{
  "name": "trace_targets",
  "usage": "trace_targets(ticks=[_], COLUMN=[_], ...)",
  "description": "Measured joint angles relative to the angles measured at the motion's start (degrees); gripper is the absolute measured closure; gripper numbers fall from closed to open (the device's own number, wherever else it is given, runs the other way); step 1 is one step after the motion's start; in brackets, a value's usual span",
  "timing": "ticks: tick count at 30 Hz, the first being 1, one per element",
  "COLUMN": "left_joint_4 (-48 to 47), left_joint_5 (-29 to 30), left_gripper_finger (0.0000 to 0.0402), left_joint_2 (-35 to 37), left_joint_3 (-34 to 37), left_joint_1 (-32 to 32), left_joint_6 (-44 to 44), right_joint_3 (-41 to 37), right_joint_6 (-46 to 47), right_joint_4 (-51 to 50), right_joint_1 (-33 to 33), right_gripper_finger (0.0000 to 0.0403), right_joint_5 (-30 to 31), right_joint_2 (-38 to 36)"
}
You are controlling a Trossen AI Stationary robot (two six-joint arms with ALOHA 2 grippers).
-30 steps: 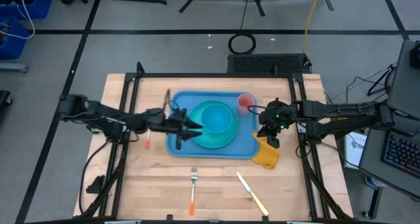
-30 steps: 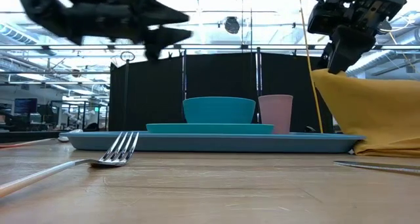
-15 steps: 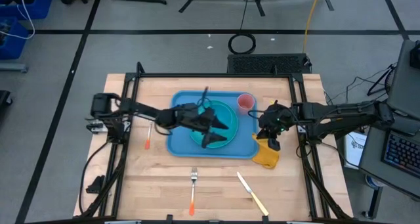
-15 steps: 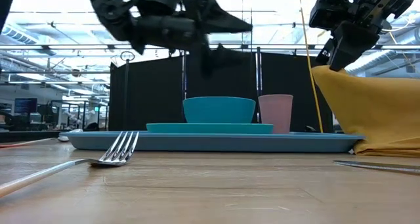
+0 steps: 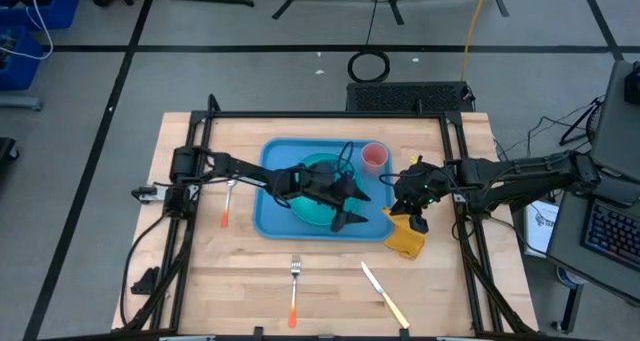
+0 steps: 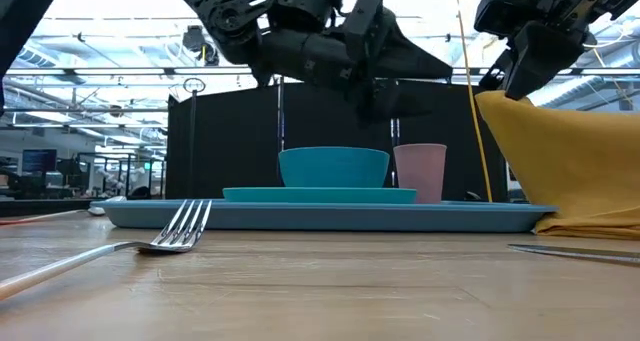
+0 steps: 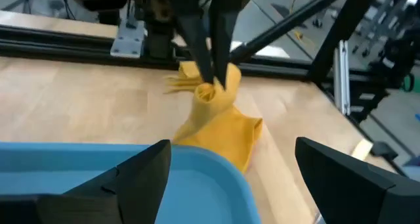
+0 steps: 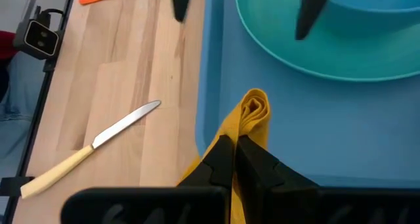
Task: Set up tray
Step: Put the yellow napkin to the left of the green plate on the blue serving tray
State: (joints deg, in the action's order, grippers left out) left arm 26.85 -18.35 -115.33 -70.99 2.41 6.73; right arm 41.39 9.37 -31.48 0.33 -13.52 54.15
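Observation:
The light-blue tray (image 5: 275, 213) lies mid-table and carries a teal plate (image 5: 312, 209), a teal bowl (image 6: 333, 167) and a pink cup (image 5: 374, 157). A yellow napkin (image 5: 405, 239) is at the tray's right near corner. My right gripper (image 5: 412, 217) is shut on the napkin's raised top. My left gripper (image 5: 352, 209) hovers open above the plate's right side, clear of the dishes in the low view (image 6: 400, 86). In the left wrist view its fingers (image 7: 231, 145) point at the napkin (image 7: 223, 129). My right gripper pinches the napkin's bunched top (image 8: 252, 115) between its two fingers (image 8: 220, 159), coming from above and slanting down. The cloth is gathered in several folds there. It hangs below the fingers, and its lower end (image 6: 590, 219) lies on the table beside the tray's right rim.
A fork with an orange handle (image 5: 294, 286) and a knife with a cream handle (image 5: 385, 296) lie on the wood near the table's near edge. An orange-handled utensil (image 5: 227, 206) lies left of the tray. Black frame rails run along both table sides.
My left arm has swept toward the table's right, from the plate's left side across the tray to above the plate's right side, staying open and raised. My right gripper has kept its hold on the napkin in about the same place.

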Motion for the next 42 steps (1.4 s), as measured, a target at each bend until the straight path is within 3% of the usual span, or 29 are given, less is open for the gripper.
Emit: trace_targets(ticks=[5, 13, 21, 32, 42], left_joint_4=[-1.97, -2.49, -6.17, -3.72, -5.16], left_joint_5=[-2.70, -1.51, -2.71, -4.74, -5.66], left_gripper_finger=[0.0071, 0.0071, 0.0071, 0.0072, 0.0157], left_joint_2=[-2.25, -4.31, -9.83, -11.50, -11.52], left_joint_3=[-2.80, -5.59, -13.03, -16.93, -16.91], left_joint_1=[0.14, 0.09, -0.01, -1.19, -1.15], left_joint_6=[-4.18, -6.89, -7.74, -9.45, -9.62], right_joint_3=[0.00, 0.00, 0.00, 0.00, 0.00], right_joint_6=[0.00, 0.05, 0.44, 0.24, -0.04], right_joint_4=[0.12, 0.46, 1.69, 2.01, 3.09], right_joint_1=[0.23, 0.76, 2.06, 2.09, 2.11], right_gripper_finger=[0.0403, 0.0403, 0.0403, 0.0403, 0.0403], right_joint_5=[0.00, -0.09, -0.02, -0.20, -0.24], right_joint_2=[-0.13, -0.15, -0.15, -0.15, -0.15])
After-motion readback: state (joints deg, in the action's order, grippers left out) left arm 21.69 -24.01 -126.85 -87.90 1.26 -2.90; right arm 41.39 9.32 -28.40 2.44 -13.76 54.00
